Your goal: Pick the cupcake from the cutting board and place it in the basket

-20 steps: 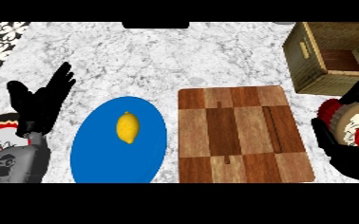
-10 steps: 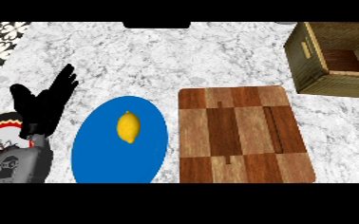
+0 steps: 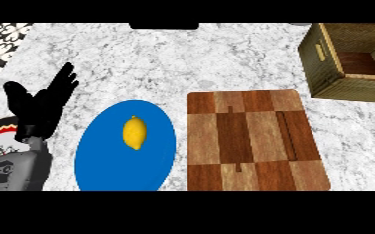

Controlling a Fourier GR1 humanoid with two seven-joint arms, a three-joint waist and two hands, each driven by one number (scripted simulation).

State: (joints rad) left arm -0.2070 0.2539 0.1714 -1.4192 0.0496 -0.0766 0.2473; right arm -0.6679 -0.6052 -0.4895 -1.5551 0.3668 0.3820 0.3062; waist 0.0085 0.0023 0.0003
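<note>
1. Left hand (image 3: 40, 104) rests open at the view's left edge, fingers straight and upward; right hand out of view.
2. Cupcake nowhere visible; the checkered wooden cutting board (image 3: 253, 141) lies bare; risk: an unseen carry could miss the slatted basket (image 3: 326, 62).
3. Smooth yellow lemon (image 3: 134, 132) sits on a glossy blue plate (image 3: 102, 163); marble counter (image 3: 183, 59) veined grey.

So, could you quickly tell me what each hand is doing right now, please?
Left hand: open, holding nothing, resting at the view's left edge.
Right hand: not in view.
</note>
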